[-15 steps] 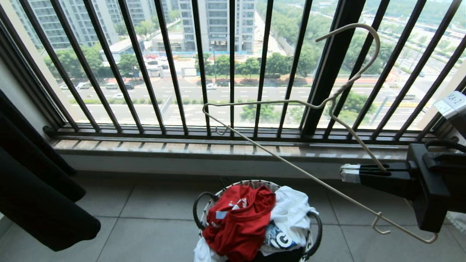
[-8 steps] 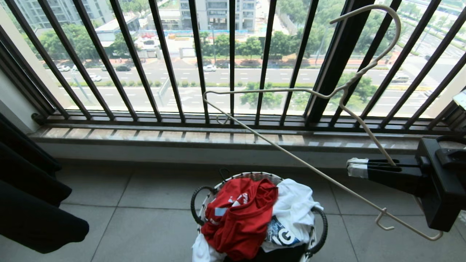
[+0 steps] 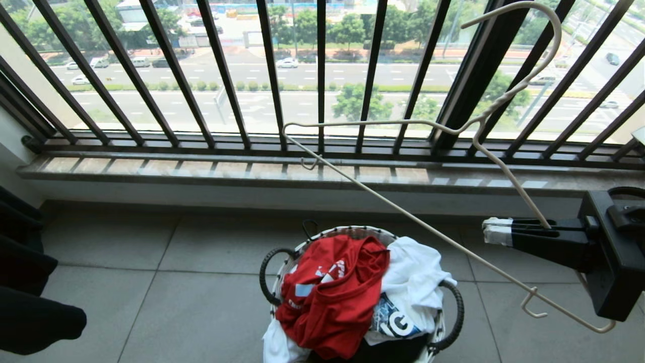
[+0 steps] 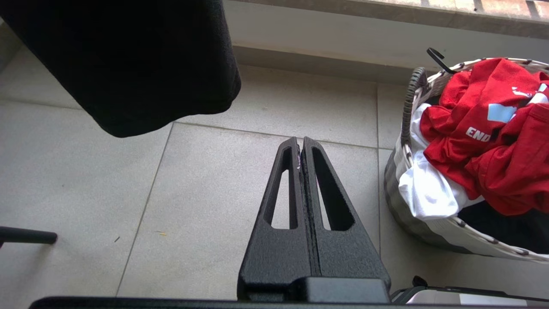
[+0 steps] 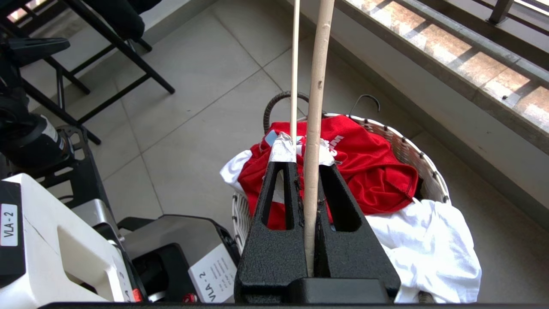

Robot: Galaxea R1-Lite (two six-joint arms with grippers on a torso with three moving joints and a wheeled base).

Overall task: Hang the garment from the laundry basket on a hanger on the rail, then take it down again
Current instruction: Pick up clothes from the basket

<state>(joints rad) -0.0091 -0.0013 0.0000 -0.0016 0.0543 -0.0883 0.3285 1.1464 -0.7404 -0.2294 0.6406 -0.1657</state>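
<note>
Head view has tipped downward over the last second: the window scene slid up and the laundry basket (image 3: 352,234) sits higher and fuller in frame, so you now look more squarely at the pick. Nearest you, at 6 o'clock, the garment (image 3: 330,297) lies on top of the basket, beside the white T-shirt (image 3: 415,282), untouched. At 3 o'clock your right gripper (image 3: 496,232) is clamped on the hanger (image 3: 403,214) at one shoulder arm, its hook up against the window railing (image 3: 322,75). Your left gripper (image 4: 300,148) is closed and empty, above bare floor (image 3: 151,292). Open room lies at 9 o'clock; watch the dark hanging cloth (image 3: 30,302) there, and the sill (image 3: 227,171) at 12.
</note>
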